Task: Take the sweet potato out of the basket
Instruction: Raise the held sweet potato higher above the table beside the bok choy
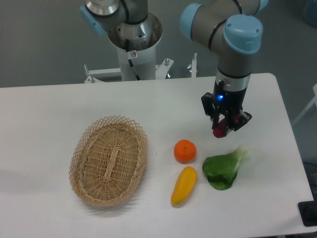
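The gripper (222, 131) hangs over the right part of the table, shut on the sweet potato (219, 131), a small reddish-purple piece that shows between the fingers. It is held above the tabletop, just up and left of the green leafy vegetable. The basket (109, 159), oval tan wicker with a lacy rim, lies at the left of the table and has nothing in it. The gripper is far to the right of the basket.
A round orange fruit (184, 150) sits at mid table. A yellow-orange elongated vegetable (184, 185) lies below it. A green leafy vegetable with a white stem (224, 168) lies under and right of the gripper. The table's right edge is near.
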Available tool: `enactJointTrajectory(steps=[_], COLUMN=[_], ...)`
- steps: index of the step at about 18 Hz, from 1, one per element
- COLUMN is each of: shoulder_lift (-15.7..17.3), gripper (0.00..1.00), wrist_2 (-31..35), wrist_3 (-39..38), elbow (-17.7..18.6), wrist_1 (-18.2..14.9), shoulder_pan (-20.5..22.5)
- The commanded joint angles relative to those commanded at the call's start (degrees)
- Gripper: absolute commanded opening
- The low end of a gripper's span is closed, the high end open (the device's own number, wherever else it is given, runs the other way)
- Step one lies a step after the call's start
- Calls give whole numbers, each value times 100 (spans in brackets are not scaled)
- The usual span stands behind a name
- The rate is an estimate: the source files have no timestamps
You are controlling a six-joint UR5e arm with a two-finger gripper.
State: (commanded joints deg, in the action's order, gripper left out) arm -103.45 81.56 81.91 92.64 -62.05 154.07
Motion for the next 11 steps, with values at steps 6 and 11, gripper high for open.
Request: enactJointTrajectory(steps=[6, 11], shoulder_lift=[0, 0], gripper=[38, 38], wrist_2=[9, 9], wrist_3=[26, 141], elbow=[0, 0], wrist_1=[9, 0], shoulder_pan=[97, 132])
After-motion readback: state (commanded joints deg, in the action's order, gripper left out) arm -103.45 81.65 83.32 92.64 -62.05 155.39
